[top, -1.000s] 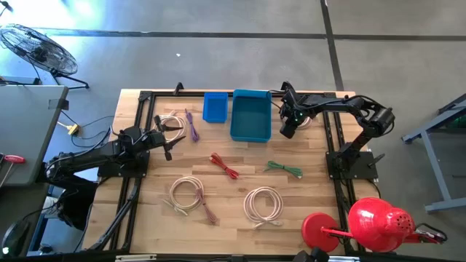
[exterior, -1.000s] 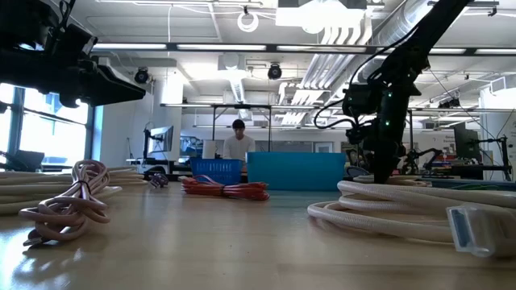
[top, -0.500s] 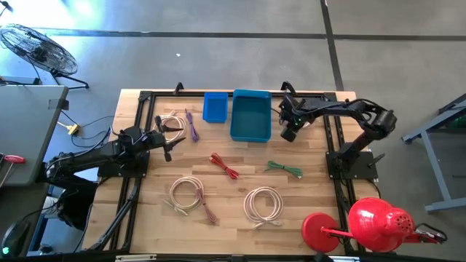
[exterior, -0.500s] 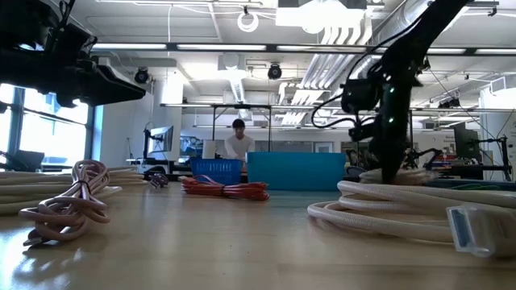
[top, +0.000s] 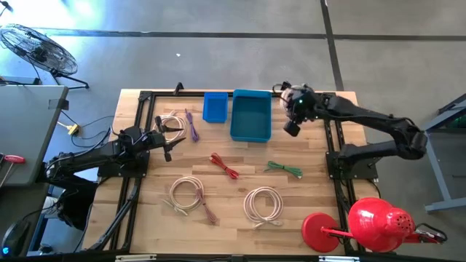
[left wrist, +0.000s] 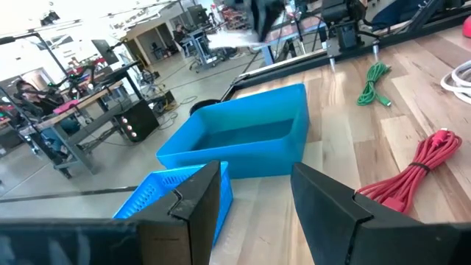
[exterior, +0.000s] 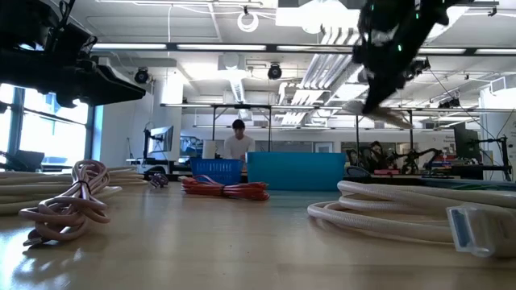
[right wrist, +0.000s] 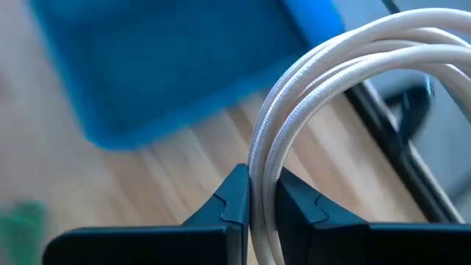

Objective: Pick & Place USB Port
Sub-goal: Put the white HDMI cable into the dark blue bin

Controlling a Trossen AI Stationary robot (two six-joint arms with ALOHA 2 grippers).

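From above, the right gripper [top: 292, 128] hangs just beside the right edge of the large blue bin [top: 251, 115], near the back of the wooden table [top: 233, 218], pinching a coil of white cable [top: 294, 94] that shows pale at the arm's wrist. The left gripper [top: 168, 144] waits over the left side of the table, near another white coil [top: 170, 122] and a purple cable [top: 192, 125]; a small blue basket [top: 215, 107] sits just left of the bin. A red cable [top: 225, 166], a green cable [top: 283, 169] and two more pale coils lie farther forward. At table height, the held cable [exterior: 379, 113] hangs clear of the table, above and to the right of the bin [exterior: 296, 171]; a person stands in the room behind. The left wrist camera shows that arm's fingers [left wrist: 197, 202] spread apart with nothing between them, facing the bin [left wrist: 243, 140]. The right wrist camera shows the fingers [right wrist: 229, 199] pressed onto the white cable [right wrist: 324, 70], with the bin [right wrist: 184, 59] beyond.
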